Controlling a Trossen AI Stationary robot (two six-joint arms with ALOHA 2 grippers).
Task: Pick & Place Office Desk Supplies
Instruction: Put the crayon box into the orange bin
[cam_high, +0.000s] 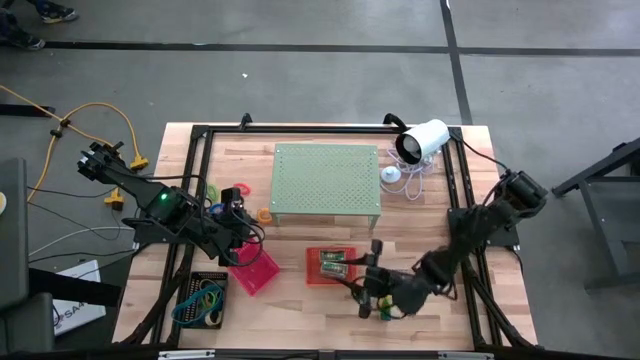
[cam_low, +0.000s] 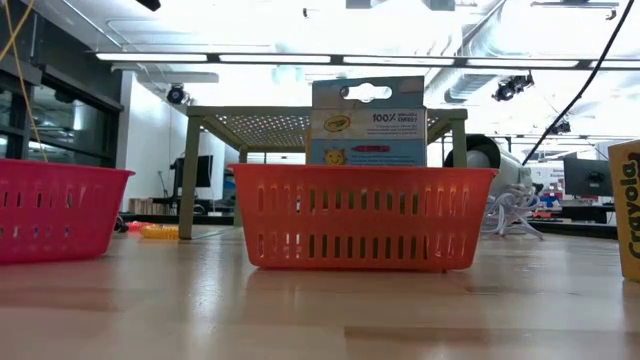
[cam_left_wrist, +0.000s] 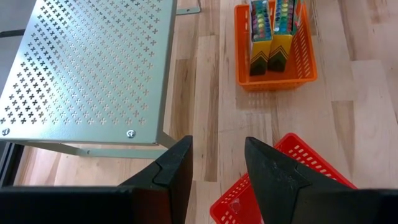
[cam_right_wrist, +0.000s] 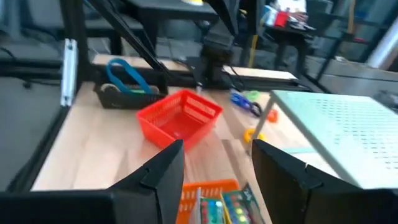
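Looking down from above, sorting is judged partly done: crayon packs (cam_high: 335, 264) lie in the red basket (cam_high: 312, 270), bands (cam_high: 205, 298) in the black tray (cam_high: 190, 283), rings (cam_high: 264, 214) loose beside the stand (cam_high: 326, 178). At table height, "Crayola" is read on a pack. Left gripper (cam_left_wrist: 214, 163): open, empty. Right gripper (cam_right_wrist: 216, 168): parted, empty.

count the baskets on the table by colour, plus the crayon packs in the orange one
black basket: 1
pink-red basket: 1
orange basket: 1
crayon packs in the orange basket: 2
total: 5
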